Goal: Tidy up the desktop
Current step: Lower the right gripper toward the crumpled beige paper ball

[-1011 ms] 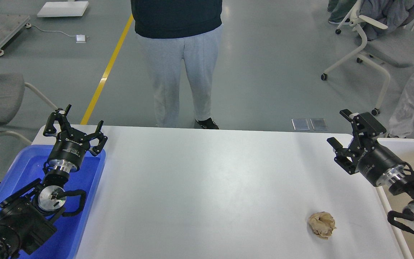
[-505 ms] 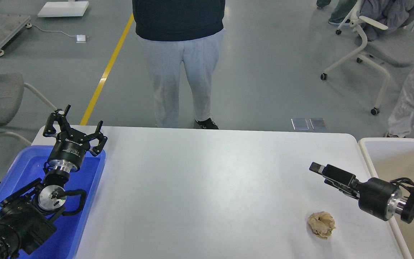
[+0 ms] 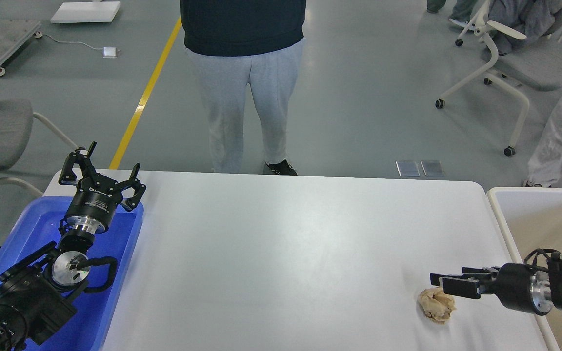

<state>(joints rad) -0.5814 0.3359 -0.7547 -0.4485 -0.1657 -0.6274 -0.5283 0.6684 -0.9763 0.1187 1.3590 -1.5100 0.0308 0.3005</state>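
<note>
In the head view, the desktop (image 3: 271, 253) is a broad, smooth, plain white slab with rounded corners, spreading between the two grippers and under the right one. The right gripper (image 3: 449, 282) reaches in slanting down from the right, its two fingers parted, directly over a crumpled tan paper ball (image 3: 437, 304) that lies on the desktop below its fingertips; whether they touch it cannot be told. Behind that gripper's wrist sits a beige white-rimmed bin (image 3: 500, 214). Far to its left, the left gripper (image 3: 101, 171) is raised with fingers spread and empty, above a blue tray (image 3: 120, 273) at the desktop's left edge.
</note>
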